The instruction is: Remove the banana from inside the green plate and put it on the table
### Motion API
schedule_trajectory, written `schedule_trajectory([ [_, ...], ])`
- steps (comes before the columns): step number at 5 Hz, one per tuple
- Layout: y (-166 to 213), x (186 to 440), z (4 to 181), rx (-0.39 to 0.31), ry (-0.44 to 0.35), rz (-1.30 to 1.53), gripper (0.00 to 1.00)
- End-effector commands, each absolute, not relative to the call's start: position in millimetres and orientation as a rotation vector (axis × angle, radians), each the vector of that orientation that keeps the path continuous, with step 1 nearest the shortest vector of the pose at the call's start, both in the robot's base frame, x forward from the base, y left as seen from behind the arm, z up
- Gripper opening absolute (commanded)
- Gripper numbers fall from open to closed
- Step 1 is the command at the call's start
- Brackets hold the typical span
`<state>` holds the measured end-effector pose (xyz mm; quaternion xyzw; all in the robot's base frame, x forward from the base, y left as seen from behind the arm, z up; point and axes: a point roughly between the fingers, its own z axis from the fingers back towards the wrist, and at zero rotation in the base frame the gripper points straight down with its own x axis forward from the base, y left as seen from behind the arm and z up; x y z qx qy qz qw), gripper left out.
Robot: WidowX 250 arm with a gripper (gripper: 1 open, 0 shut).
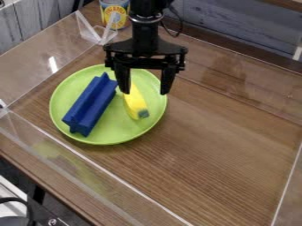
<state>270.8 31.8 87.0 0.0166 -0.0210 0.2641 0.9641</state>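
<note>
While the gripper (147,78) hangs spread above the banana (136,101), centre both fingers astride it, clear of the blue block (90,104) to its left.

Yellow container (115,12) behind the arm, cut off at top edge

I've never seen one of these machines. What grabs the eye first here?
Probably the big lime-green plate on the left of the wooden table, holding a long blue block and a short yellow banana side by side. Next is the black tool, which hangs over the plate's far edge, pointing down, with its two fingers spread wide above the banana's far end.
</note>
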Motion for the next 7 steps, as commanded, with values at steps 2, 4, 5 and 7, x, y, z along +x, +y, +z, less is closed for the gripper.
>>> schedule_trajectory([
  [2,57,281,72.0,0.033,-0.100,0.599,1.00],
  [4,63,277,78.6,0.015,-0.118,0.437,1.00],
  [5,62,275,86.1,0.016,-0.128,0.498,1.00],
  [7,68,280,75.6,0.024,-0.130,0.526,1.00],
])
